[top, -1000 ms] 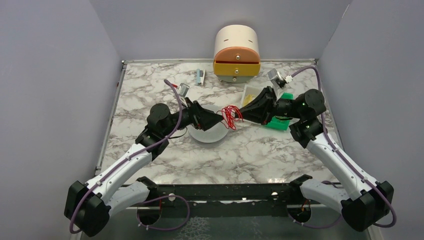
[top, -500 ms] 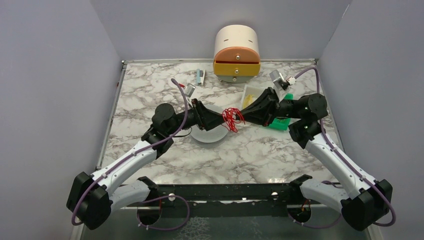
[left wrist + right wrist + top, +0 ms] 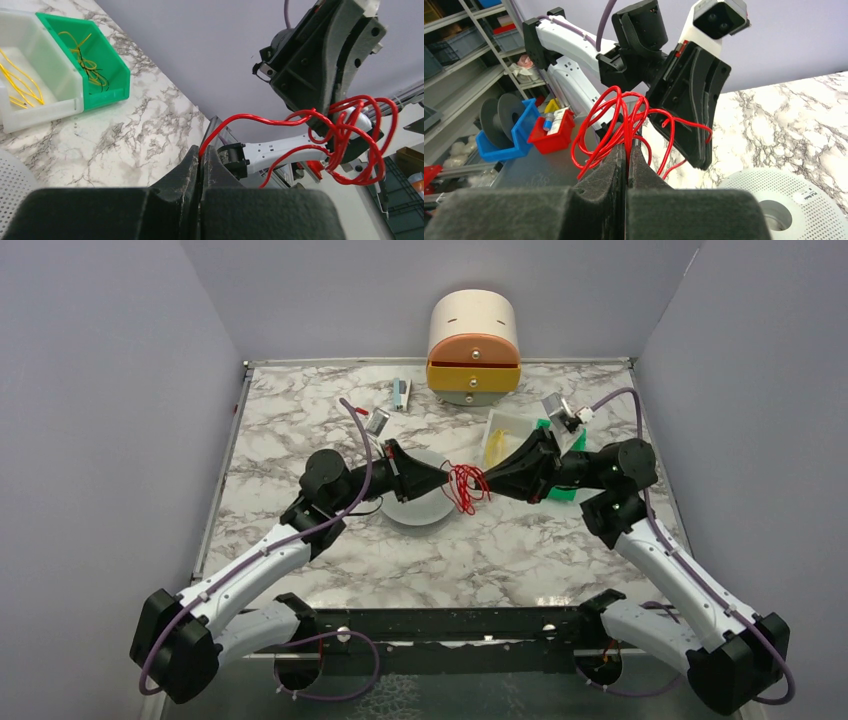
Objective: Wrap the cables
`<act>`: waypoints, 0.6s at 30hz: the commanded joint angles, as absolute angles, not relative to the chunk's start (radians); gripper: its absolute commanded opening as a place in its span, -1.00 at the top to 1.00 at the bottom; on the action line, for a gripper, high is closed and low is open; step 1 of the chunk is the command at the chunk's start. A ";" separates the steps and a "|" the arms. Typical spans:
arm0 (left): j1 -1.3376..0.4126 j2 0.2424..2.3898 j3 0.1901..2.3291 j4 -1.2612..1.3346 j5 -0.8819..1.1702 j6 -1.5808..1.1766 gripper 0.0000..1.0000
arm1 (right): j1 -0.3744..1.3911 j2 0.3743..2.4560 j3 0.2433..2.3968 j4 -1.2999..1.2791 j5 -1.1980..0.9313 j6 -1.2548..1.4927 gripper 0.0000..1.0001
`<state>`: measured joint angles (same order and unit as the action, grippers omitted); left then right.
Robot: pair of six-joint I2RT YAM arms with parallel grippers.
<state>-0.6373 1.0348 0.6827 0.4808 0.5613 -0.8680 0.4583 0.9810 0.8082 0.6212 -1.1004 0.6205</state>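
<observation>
The cables (image 3: pixel 466 485) are a loose tangle of thin red loops hanging in the air between my two grippers, above the edge of a white perforated disc (image 3: pixel 415 505). My left gripper (image 3: pixel 446 480) is shut on one red strand; in the left wrist view that strand (image 3: pixel 235 119) leaves the closed tips (image 3: pixel 201 149) and runs to the tangle (image 3: pixel 350 130). My right gripper (image 3: pixel 489 483) is shut on the gathered loops (image 3: pixel 611 122), which fan out from its tips (image 3: pixel 626 147). The two grippers face each other, tips a short way apart.
A green bin (image 3: pixel 107 75) and a white bin (image 3: pixel 30 100) holding thin yellow wires sit under the right arm. A round drawer unit (image 3: pixel 473 345) stands at the back. A small stapler lies on the marble at the back left.
My left gripper has gone from open to shut on a red strand. The right gripper has moved slightly toward the front with the tangle.
</observation>
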 commanded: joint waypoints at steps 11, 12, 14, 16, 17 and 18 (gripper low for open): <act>-0.643 0.882 0.750 0.489 0.508 -0.749 1.00 | 0.464 0.760 0.722 0.430 -0.827 0.485 0.30; -0.643 0.880 0.761 0.478 0.512 -0.737 1.00 | 0.465 0.736 0.714 0.422 -0.793 0.478 0.25; -0.643 0.876 0.783 0.452 0.516 -0.710 1.00 | 0.465 0.700 0.696 0.409 -0.723 0.465 0.15; -0.643 0.871 0.801 0.424 0.515 -0.684 1.00 | 0.465 0.672 0.682 0.384 -0.640 0.455 0.08; -0.643 0.869 0.814 0.402 0.513 -0.669 1.00 | 0.465 0.660 0.677 0.373 -0.603 0.447 0.06; -0.643 0.867 0.823 0.385 0.511 -0.655 1.00 | 0.465 0.653 0.670 0.360 -0.569 0.443 0.04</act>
<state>-0.6373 0.8902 0.7662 0.4477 0.5297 -0.7380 0.4591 0.6956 0.6937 0.4164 -0.7700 0.4850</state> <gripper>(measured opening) 0.016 0.463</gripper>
